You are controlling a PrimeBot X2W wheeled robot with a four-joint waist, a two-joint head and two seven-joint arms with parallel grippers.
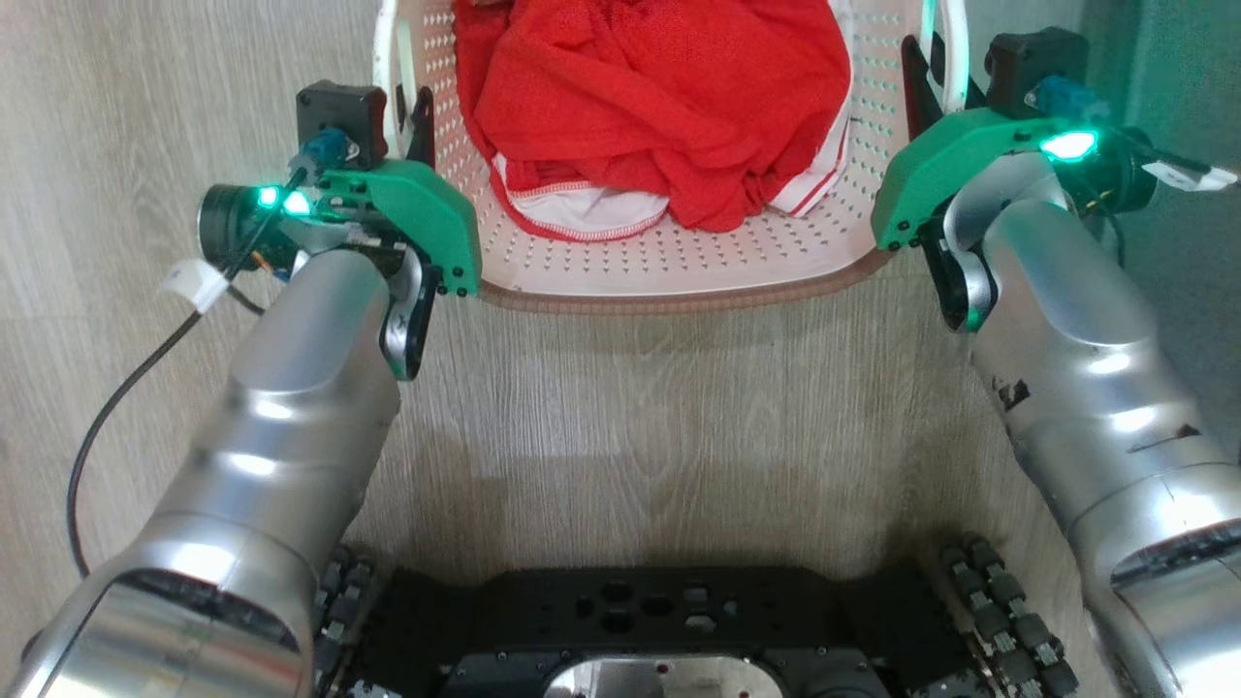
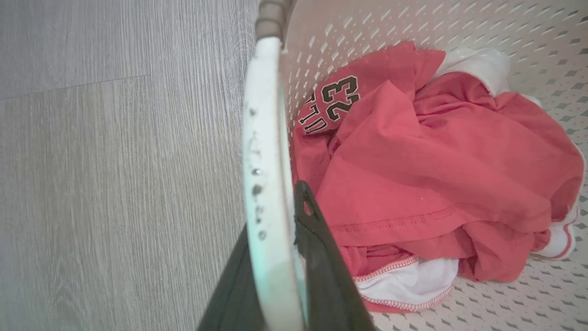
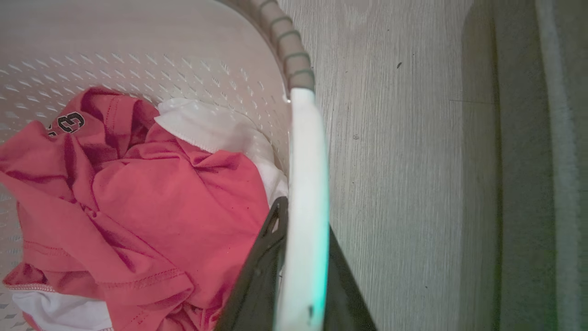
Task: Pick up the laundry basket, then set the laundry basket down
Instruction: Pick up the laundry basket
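A: How far is the job getting?

B: The grasp is looking made; the left gripper (image 2: 275, 216) is clamping its two dark fingers on the left handle (image 2: 266, 138) of the laundry basket (image 1: 679, 296), one finger inside, one outside; the right gripper (image 3: 303, 216) is pinching the right handle (image 3: 305, 151) likewise.

A: Is it lifting?

B: I cannot tell whether the bottom is leaving the floor (image 1: 620, 407); I am judging the raise and the setting down as left to do; the basket is sitting straight ahead of the robot's base (image 1: 630, 601), between both forearms, carrying a crumpled red garment (image 1: 669, 107) with white trim.

A: And the room?

B: Pale grey wood-look planking is running all around; a darker sofa (image 1: 1202, 291) is standing close on the right.
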